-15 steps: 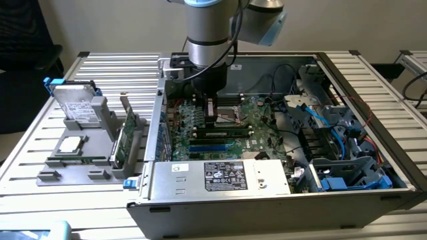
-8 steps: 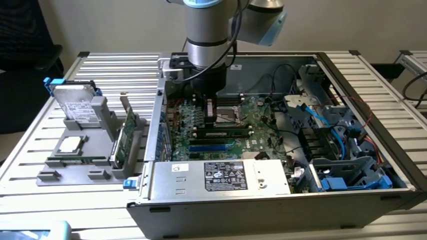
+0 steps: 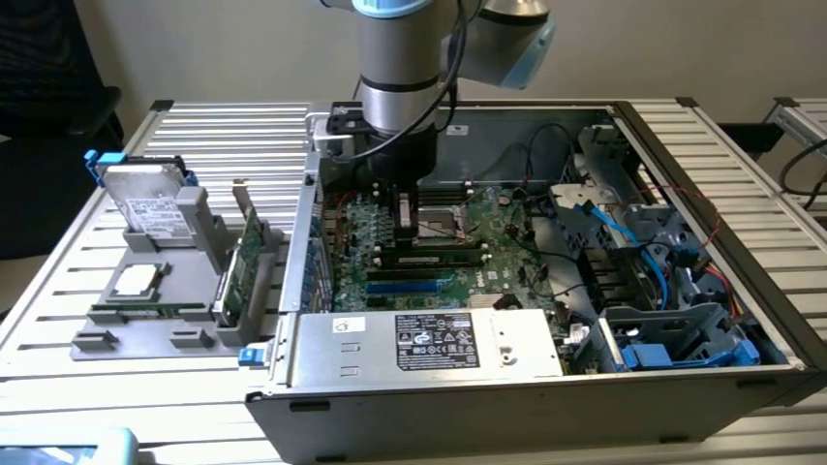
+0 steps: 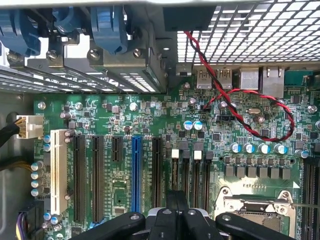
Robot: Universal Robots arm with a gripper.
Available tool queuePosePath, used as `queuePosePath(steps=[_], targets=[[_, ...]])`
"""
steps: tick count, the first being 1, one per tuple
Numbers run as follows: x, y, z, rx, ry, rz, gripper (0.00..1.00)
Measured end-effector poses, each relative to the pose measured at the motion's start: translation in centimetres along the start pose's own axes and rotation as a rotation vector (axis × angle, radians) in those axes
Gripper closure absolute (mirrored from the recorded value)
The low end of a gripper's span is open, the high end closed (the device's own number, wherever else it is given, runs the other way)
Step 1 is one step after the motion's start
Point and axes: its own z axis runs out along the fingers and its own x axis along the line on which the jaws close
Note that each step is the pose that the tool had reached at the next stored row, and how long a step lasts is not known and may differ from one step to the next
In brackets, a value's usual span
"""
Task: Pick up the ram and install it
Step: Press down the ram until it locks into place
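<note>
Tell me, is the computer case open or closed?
Open: no panel covers the computer case, so the motherboard lies exposed, and the arm reaches down inside.

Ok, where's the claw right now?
The claw is inside the open computer case, over the motherboard, between the processor socket and the expansion slots.

You see a worktop [image 3: 232,126] of ribbed, matt silvery metal. The computer case [image 3: 517,407] is dull grey sheet metal, and its back wall [image 4: 260,30] is perforated metal mesh. The motherboard [image 4: 150,115] has a glossy green surface with smooth black, blue and white plastic slots [image 4: 135,172]. The arm [image 3: 407,58] looks like brushed metal with smooth pale-blue plastic caps.
</note>
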Motion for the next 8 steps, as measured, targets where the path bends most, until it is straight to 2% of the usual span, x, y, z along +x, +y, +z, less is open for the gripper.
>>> queuePosePath(steps=[8], targets=[[-0.02, 0.11, 0.23, -0.0001, 0.0000, 0.001, 0.89]])
